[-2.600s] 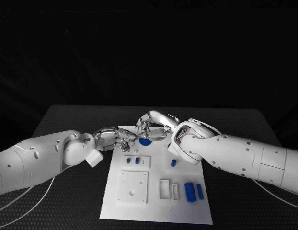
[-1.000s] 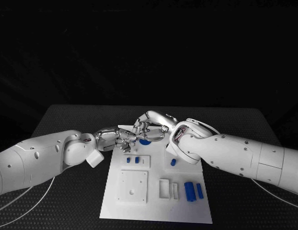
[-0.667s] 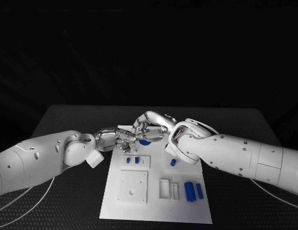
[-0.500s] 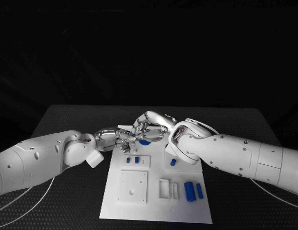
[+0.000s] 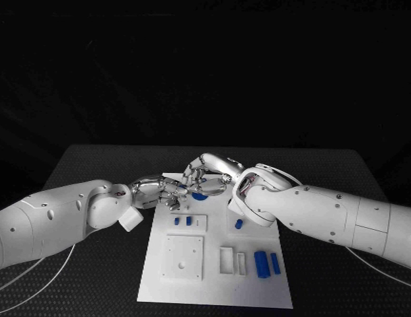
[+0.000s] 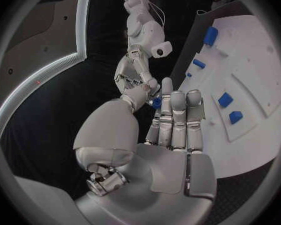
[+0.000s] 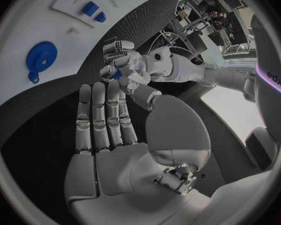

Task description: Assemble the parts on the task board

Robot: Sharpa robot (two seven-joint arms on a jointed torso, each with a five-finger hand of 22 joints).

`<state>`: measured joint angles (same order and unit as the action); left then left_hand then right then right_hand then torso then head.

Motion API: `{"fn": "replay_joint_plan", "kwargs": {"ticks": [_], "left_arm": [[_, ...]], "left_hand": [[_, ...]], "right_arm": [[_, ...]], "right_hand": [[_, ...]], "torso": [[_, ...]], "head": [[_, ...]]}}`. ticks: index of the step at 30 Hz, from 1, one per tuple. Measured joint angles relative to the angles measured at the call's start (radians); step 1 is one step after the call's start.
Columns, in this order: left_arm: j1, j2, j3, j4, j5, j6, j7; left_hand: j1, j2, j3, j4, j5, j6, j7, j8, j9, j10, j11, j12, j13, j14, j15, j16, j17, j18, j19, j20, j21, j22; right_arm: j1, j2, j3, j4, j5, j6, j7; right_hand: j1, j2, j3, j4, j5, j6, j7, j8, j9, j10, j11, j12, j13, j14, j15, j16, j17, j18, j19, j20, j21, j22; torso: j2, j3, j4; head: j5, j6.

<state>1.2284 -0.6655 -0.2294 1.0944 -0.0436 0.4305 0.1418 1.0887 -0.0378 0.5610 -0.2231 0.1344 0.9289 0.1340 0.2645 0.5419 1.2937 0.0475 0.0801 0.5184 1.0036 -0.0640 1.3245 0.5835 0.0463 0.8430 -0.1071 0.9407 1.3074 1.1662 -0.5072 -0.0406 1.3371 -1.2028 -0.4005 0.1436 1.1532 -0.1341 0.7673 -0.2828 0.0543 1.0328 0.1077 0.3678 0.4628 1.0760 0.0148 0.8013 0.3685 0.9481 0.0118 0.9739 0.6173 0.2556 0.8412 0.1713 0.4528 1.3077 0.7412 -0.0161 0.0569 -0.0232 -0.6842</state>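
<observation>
Hands meet at frame centre over the task board's [image 5: 215,290] far end, the left hand [image 5: 158,191] and right hand [image 5: 209,173] jointly pinching a small blue part [image 6: 157,103], probably for transfer, beside the blue gear [image 5: 200,195].

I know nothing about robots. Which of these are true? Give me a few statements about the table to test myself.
1. Both hands meet over the far end of the board. True: the left hand and right hand come together over the far end of the board.
2. The board is black. False: it is white, on a black table.
3. A blue gear lies on the board. True.
4. The right hand rests at the board's near end. False: it is at the far end, beside the left hand.
5. A small blue piece sits between the two hands' fingers. True, though which hand holds it is unclear.
</observation>
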Motion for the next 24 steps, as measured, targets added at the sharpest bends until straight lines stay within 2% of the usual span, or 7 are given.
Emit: {"fn": "replay_joint_plan", "kwargs": {"ticks": [3, 9, 14, 18, 19, 20, 24], "left_arm": [[0.000, 0.000, 0.000, -0.001, -0.001, 0.000, 0.000], [0.000, 0.000, 0.000, -0.003, -0.001, -0.006, 0.000], [0.000, 0.000, 0.000, -0.003, -0.001, -0.017, -0.003], [0.000, 0.000, 0.000, -0.003, -0.002, -0.026, -0.004], [0.000, 0.000, 0.000, -0.003, -0.003, -0.028, -0.005], [0.000, 0.000, 0.000, -0.003, -0.003, -0.030, -0.005], [0.000, -0.001, 0.000, -0.003, -0.004, -0.037, -0.006]], "left_hand": [[0.000, 0.017, 0.004, 0.004, 0.000, 0.000, 0.000, 0.002, 0.000, 0.000, 0.000, 0.000, 0.001, -0.003, -0.003, 0.000, -0.001, 0.000, -0.004, 0.003, 0.000, 0.000], [-0.002, 0.015, -0.002, -0.002, -0.001, 0.000, 0.000, 0.002, -0.002, -0.001, -0.001, 0.000, 0.003, -0.007, 0.000, 0.000, -0.003, 0.000, -0.004, 0.003, 0.000, 0.000], [-0.035, -0.039, -0.022, 0.016, -0.008, -0.019, 0.002, -0.010, -0.010, -0.010, 0.003, 0.000, 0.006, -0.009, 0.002, 0.004, -0.008, 0.000, -0.004, 0.003, 0.000, 0.000], [-0.050, -0.054, -0.028, 0.022, -0.014, -0.025, 0.000, -0.012, -0.010, -0.011, 0.004, 0.000, 0.006, -0.010, 0.003, 0.004, -0.008, 0.000, -0.004, 0.004, 0.000, 0.000], [-0.082, -0.085, -0.046, 0.040, -0.049, -0.036, 0.002, -0.019, -0.013, -0.020, 0.006, -0.003, 0.006, -0.014, 0.006, 0.004, -0.010, 0.000, -0.004, 0.004, 0.000, 0.001], [-0.110, -0.108, -0.057, 0.055, -0.068, -0.044, 0.003, -0.023, -0.015, -0.028, 0.007, -0.006, 0.006, -0.016, 0.009, 0.004, -0.011, 0.000, -0.004, 0.004, -0.002, 0.001], [-0.183, -0.163, -0.061, 0.120, -0.081, -0.056, 0.009, -0.024, -0.016, -0.040, 0.012, -0.007, 0.006, -0.021, 0.014, 0.004, -0.014, -0.001, -0.013, 0.005, -0.009, 0.001]], "right_arm": [[0.000, 0.000, 0.000, -0.001, 0.000, 0.000, 0.000], [0.000, -0.003, 0.000, 0.001, 0.000, -0.005, 0.000], [0.000, -0.009, -0.001, 0.002, 0.001, -0.017, 0.003], [0.000, -0.016, -0.001, 0.001, 0.009, -0.037, 0.008], [0.000, -0.018, -0.001, 0.000, 0.012, -0.042, 0.009], [0.000, -0.020, -0.001, -0.001, 0.016, -0.049, 0.011], [0.000, -0.028, -0.001, -0.007, 0.030, -0.068, 0.015]], "right_hand": [[0.000, 0.000, 0.000, 0.000, 0.000, 0.000, 0.000, 0.000, 0.000, 0.000, 0.000, 0.000, 0.000, 0.000, 0.000, 0.000, 0.001, 0.000, 0.000, 0.000, 0.000, 0.000], [0.000, 0.000, 0.000, 0.000, 0.000, 0.000, 0.000, 0.000, 0.000, 0.000, 0.000, 0.000, 0.000, 0.000, 0.000, 0.000, 0.001, 0.000, 0.000, 0.000, 0.000, 0.000], [0.000, 0.000, 0.000, 0.000, 0.000, 0.000, 0.000, 0.000, 0.000, 0.000, 0.000, 0.000, 0.002, 0.000, 0.000, 0.000, 0.002, 0.000, 0.000, 0.000, 0.000, 0.000], [-0.005, -0.005, 0.000, 0.000, 0.000, 0.000, 0.000, 0.000, 0.000, 0.000, 0.000, 0.000, 0.002, 0.000, 0.000, 0.000, 0.003, 0.000, 0.000, 0.000, 0.000, 0.000], [-0.009, -0.009, 0.000, 0.000, 0.000, -0.003, 0.003, -0.001, 0.000, -0.001, 0.001, 0.000, 0.002, 0.000, 0.000, 0.000, 0.003, 0.000, 0.000, 0.000, 0.000, 0.000], [-0.014, -0.014, 0.000, 0.000, 0.000, -0.007, 0.007, -0.004, 0.000, -0.004, 0.004, 0.000, 0.002, 0.000, 0.000, -0.001, 0.003, 0.000, 0.000, 0.000, 0.000, 0.000], [-0.016, -0.016, -0.005, -0.001, 0.000, -0.018, 0.010, -0.011, -0.002, -0.011, 0.011, -0.005, 0.004, -0.005, 0.005, -0.007, 0.004, 0.000, 0.000, 0.000, 0.000, 0.000]], "torso": [[0.000, 0.0001, 0.0000], [0.000, 0.0002, -0.0002], [0.000, 0.0004, 0.0002], [0.000, 0.0004, 0.0007], [0.000, 0.0004, 0.0007], [0.000, 0.0004, 0.0006], [0.000, 0.0001, 0.0005]], "head": [[0.000, 0.000], [0.000, 0.001], [0.001, 0.002], [0.002, 0.003], [0.002, 0.003], [0.003, 0.003], [0.003, 0.003]]}}
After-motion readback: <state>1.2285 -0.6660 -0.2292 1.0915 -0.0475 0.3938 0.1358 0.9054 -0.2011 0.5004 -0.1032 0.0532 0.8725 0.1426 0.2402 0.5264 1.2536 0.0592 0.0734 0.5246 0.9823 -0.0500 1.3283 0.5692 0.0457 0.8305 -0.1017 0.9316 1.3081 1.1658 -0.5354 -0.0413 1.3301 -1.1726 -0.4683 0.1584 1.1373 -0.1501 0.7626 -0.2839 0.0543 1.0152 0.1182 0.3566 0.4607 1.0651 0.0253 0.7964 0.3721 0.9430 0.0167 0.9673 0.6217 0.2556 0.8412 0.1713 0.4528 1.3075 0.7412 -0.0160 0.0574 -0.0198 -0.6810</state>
